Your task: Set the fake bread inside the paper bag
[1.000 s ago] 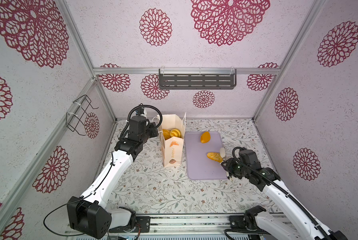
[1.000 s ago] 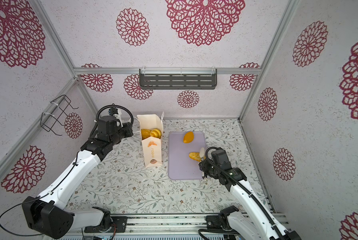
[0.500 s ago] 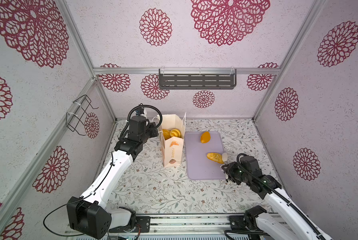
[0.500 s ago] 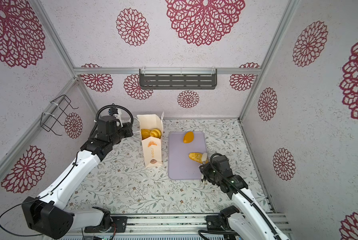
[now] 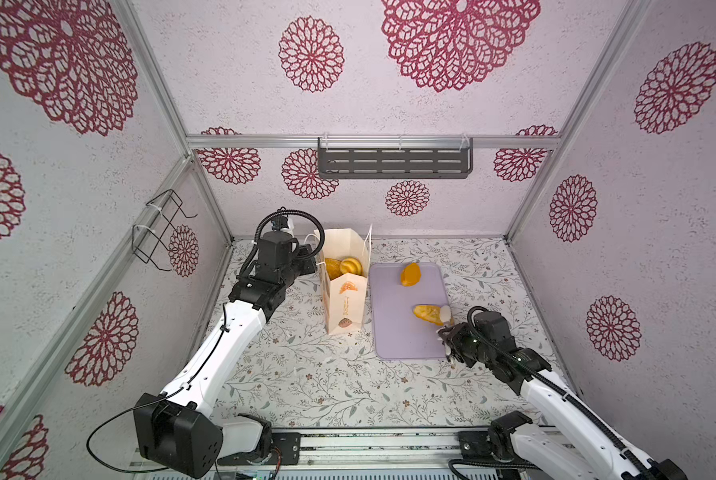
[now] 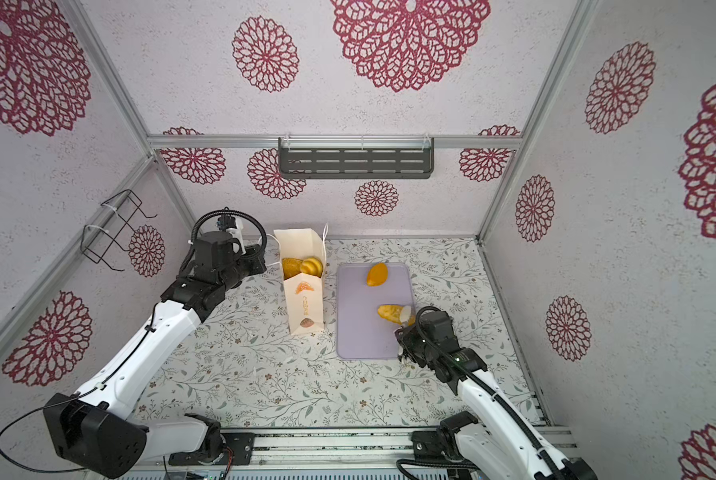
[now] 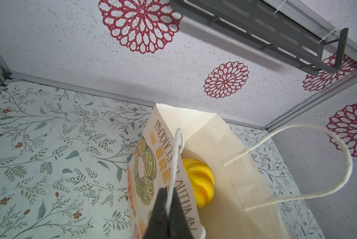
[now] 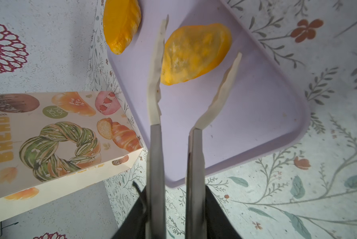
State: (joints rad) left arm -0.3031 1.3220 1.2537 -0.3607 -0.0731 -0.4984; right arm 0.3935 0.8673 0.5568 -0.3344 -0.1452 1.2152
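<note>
Near the desk's far edge, the cord handle (image 7: 174, 161) of the paper bag (image 5: 346, 291) is pinched in the closed left end effector (image 7: 169, 198). The tall bag, in which a ribbed roll (image 5: 350, 265) lies, could be tipped by a tug there. On the lilac tray (image 5: 393, 336), toward the right edge, an oval bread (image 5: 410, 274) and a flat loaf (image 5: 426, 312) are seen. The right end effector (image 8: 201, 37) is held open at the loaf, nothing clamped. If it is closed off-centre, the glossy loaf could be squeezed out sideways.
</note>
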